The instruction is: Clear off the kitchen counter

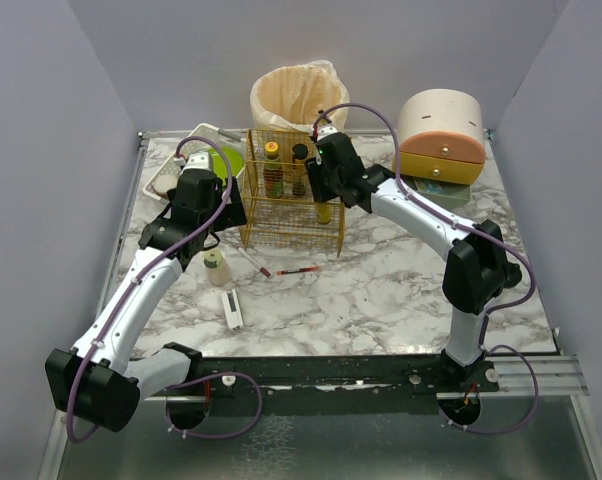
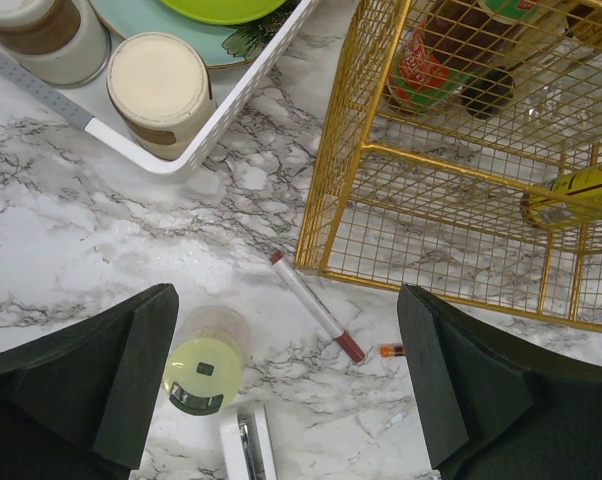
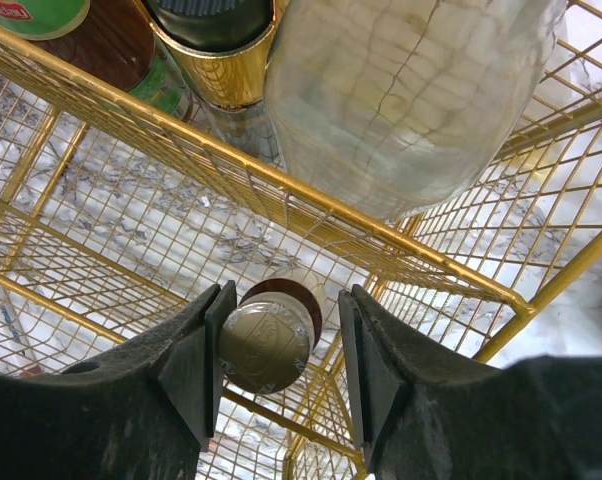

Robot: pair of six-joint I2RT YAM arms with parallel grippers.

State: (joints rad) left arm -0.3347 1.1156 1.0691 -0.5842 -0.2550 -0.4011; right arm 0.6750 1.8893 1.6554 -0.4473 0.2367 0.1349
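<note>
The kitchen counter point(image 1: 401, 290) lay flat w/ its long axis running left–right, across the front of both arms. The gold wire rack point(image 1: 281, 238) stood on it toward the far edge, marble spreading out on every side of the rack.

Rack's upper shelf: 2 bottles, a yellow-capped bottle point(image 3: 111, 50) and a dark-capped bottle point(image 3: 216, 40), plus 1 clear glass jar point(image 3: 401, 100). Lower down, at the rack's right end, stood 1 olive-capped bottle point(image 3: 266, 345), upright. The right gripper point(image 3: 286, 320) straddled its cap, jaws apart w/ a gap on one side, not clamping it.

Left of the rack, a white dish tray point(image 2: 241, 90) held 2 cream-lidded jars point(image 2: 161, 85), 1 green plate point(image 2: 221, 8) and 1 teal plate point(image 2: 181, 30).

In front of the rack, loose on the marble: 1 small pale-lidded jar point(image 2: 203, 365), 2 pens point(image 2: 316, 305), 1 white stapler-like thing point(image 1: 234, 308). The left gripper point(image 2: 289, 340) hovered over these, jaws wide, holding nothing.

Behind the rack, 1 bagged bin point(image 1: 296, 95); right of the rack, 1 bread box point(image 1: 441, 135).
</note>
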